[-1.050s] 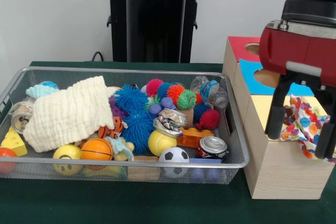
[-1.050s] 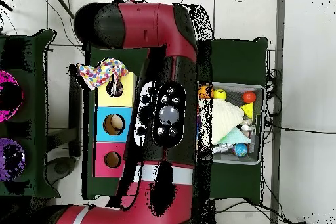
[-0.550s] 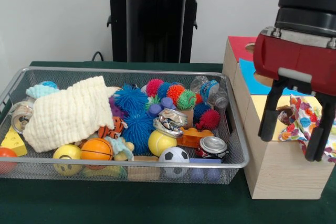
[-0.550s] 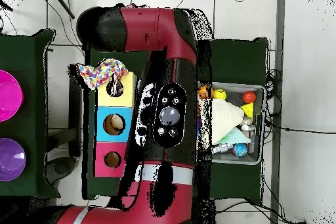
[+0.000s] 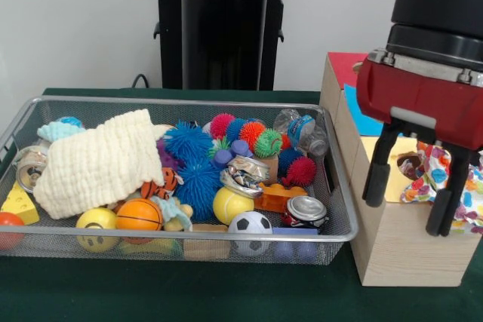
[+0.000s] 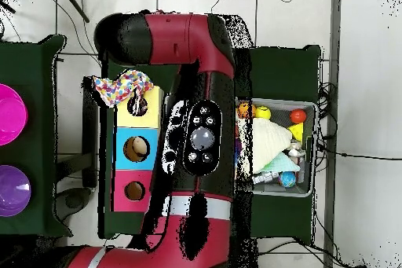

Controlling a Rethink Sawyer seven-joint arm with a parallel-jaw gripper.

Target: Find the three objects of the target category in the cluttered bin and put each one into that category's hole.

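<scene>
Patterned cloth [image 5: 444, 182] lies on the yellow section of the wooden box [image 5: 392, 250], bunched at that section's hole [image 5: 411, 164] and draped over the right edge; not yet through. My jaws [image 5: 407, 200] hang spread and empty just in front of the box, holding nothing. Judgement: first fabric item delivered but not seated. Next move calls for either a push into the hole, or a reach left into the wire bin [image 5: 45, 107] for the cream cloth [image 5: 94, 160] at its left end. No legible labels; can [image 5: 304, 210] markings unreadable.
</scene>
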